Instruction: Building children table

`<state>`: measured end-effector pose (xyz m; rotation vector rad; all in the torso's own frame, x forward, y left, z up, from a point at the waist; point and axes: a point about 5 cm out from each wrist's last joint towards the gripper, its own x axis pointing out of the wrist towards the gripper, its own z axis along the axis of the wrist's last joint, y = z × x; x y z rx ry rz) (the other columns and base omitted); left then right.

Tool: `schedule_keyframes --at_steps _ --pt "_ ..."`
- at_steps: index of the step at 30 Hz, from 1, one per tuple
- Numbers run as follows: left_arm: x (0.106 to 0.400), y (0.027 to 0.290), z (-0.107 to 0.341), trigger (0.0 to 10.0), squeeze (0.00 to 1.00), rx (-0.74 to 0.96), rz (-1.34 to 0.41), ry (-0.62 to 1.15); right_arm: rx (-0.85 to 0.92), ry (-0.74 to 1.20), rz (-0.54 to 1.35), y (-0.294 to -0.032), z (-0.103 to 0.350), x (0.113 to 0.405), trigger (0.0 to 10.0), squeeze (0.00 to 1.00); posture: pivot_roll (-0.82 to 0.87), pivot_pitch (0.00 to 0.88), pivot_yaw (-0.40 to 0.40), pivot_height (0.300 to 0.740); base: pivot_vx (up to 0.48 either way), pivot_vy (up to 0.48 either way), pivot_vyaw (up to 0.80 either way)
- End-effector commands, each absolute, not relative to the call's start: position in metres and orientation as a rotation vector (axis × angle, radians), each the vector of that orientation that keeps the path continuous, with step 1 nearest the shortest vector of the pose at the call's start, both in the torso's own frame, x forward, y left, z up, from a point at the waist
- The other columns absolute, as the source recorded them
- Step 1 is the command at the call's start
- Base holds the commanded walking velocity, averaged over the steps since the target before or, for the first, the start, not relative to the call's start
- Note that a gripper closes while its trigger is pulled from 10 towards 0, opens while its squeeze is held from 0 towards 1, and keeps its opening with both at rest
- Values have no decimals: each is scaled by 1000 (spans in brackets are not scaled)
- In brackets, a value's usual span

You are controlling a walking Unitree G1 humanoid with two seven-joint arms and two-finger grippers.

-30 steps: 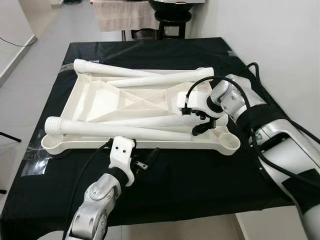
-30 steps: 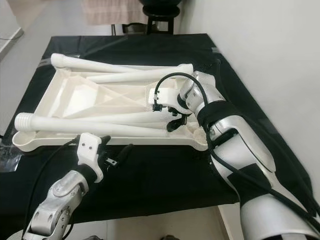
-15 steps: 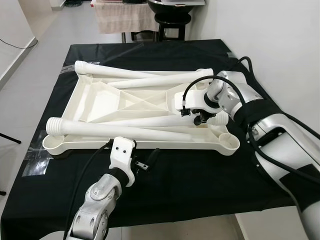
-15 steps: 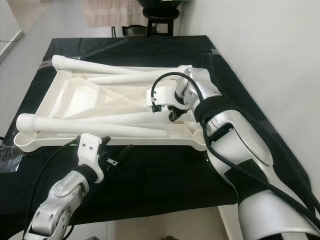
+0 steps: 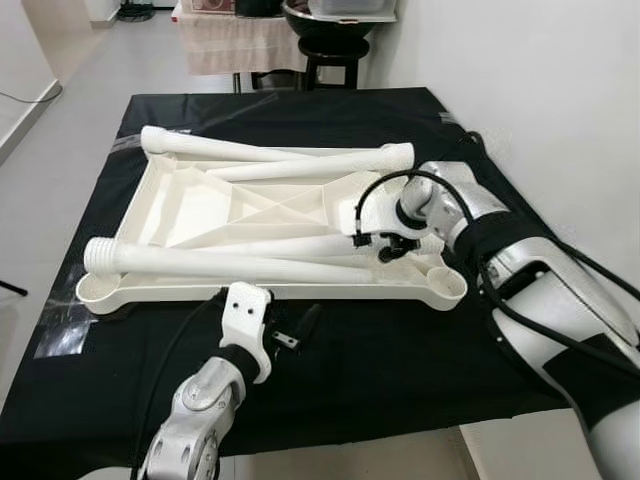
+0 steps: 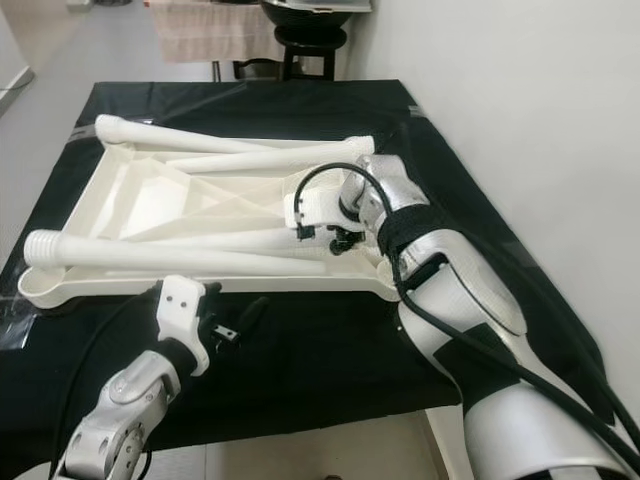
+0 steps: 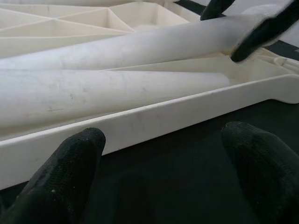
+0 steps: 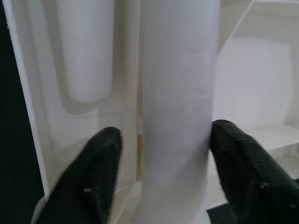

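A white plastic table top [image 5: 300, 294] lies upside down on the black-covered table [image 5: 400, 350]. Several white legs rest loose in it: one along the far edge [image 5: 230, 150], one beside it [image 5: 310, 165], two near the front [image 5: 220, 263]. My right gripper [image 5: 388, 246] is open at the right end of the tray, its fingers [image 8: 100, 158] on either side of a front leg [image 8: 180, 93]. My left gripper [image 5: 290, 333] hovers open over the black cloth just in front of the tray's near rim [image 7: 140, 123], holding nothing.
A white wall [image 5: 560, 120] runs close along the table's right side. Behind the table stand a black stool [image 5: 330, 50] and a cloth-draped stand [image 5: 235, 40]. Grey floor [image 5: 50, 140] lies to the left. Black cloth in front of the tray is bare.
My right gripper has turned and shifted a little around the front leg near the tray's right end. The left arm has barely moved. The camera view has shifted slightly.
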<state>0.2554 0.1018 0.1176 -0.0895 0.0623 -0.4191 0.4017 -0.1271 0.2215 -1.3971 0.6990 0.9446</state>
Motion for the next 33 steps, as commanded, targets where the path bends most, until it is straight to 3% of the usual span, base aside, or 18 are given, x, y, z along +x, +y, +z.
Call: schedule_keyframes --at_steps 1,3,4,10,11,12,15,16,26,33 --pt "253 100 118 10000 0 -110 -420 69 -1387 699 951 -125 224 402 10000 1000 -15 118 -87 740 0 0 0" --pt "253 100 118 10000 0 -111 -420 69 -1386 695 938 -125 225 403 10000 941 -17 120 -88 740 0 0 0" --pt "253 99 118 10000 0 -113 -420 69 -1379 698 919 -124 226 404 10000 0 -18 120 -88 740 0 0 0" --pt "251 97 118 10000 0 -121 -422 69 -1393 757 903 -124 224 403 10000 0 -21 127 -97 740 0 0 0" --pt "251 96 118 10000 0 -123 -422 69 -1395 760 903 -123 225 403 4510 0 -21 128 -98 740 0 0 0" --pt "251 96 118 10000 0 -125 -421 69 -1394 755 898 -122 226 404 1059 0 -19 130 -102 740 0 0 0" --pt "250 96 118 10000 0 -126 -420 70 -1391 750 895 -122 227 404 1059 0 -19 130 -102 740 0 0 0" --pt "250 96 118 10000 0 -127 -419 70 -1389 748 894 -121 229 404 0 0 -18 132 -102 740 0 0 0" --pt "250 97 117 10000 0 -131 -413 72 -1400 744 903 -125 236 405 0 0 -23 126 -100 740 0 0 0" --pt "253 98 121 10000 0 -109 -417 56 -1199 555 767 -134 277 413 0 0 -17 119 -85 740 0 0 0"
